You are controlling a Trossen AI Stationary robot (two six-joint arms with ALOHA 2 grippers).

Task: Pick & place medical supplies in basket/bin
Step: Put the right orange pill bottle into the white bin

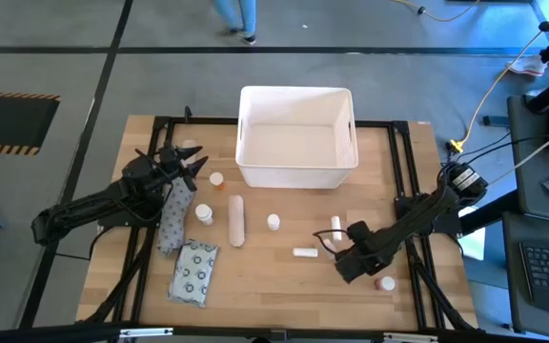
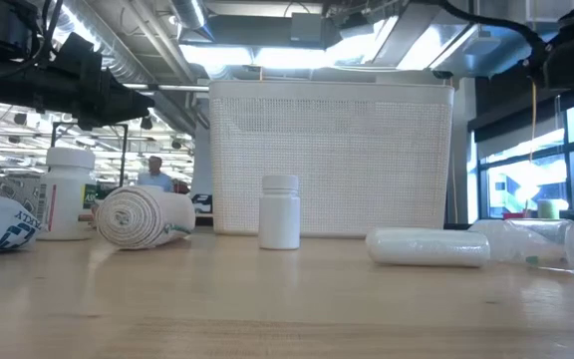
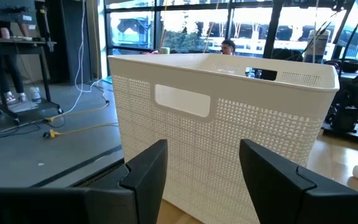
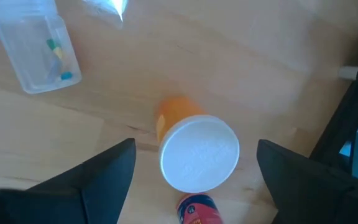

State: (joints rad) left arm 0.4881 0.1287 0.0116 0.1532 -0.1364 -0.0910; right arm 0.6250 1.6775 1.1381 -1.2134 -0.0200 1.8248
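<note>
In the right wrist view an orange bottle with a white cap [image 4: 197, 152] stands upright on the wooden table. My right gripper [image 4: 194, 177] points down over it, open, one finger on either side and clear of it. In the high view that gripper [image 1: 351, 255] hides the bottle. A clear vial [image 4: 36, 46] lies close by. My left gripper [image 3: 204, 158] waits open and level at the table's left [image 1: 189, 162], facing the white basket [image 1: 296, 136]. A white roll [image 1: 236, 220], a small white bottle [image 1: 274, 222] and a ring-patterned packet [image 1: 194, 272] rest on the table.
A white-capped orange bottle [image 1: 216, 180] and another bottle [image 1: 203, 214] stand near my left arm. A white tube [image 1: 304, 252] lies left of my right gripper, a white-capped bottle [image 1: 385, 282] to its right. Black frame rails [image 1: 403, 171] run along the table's sides.
</note>
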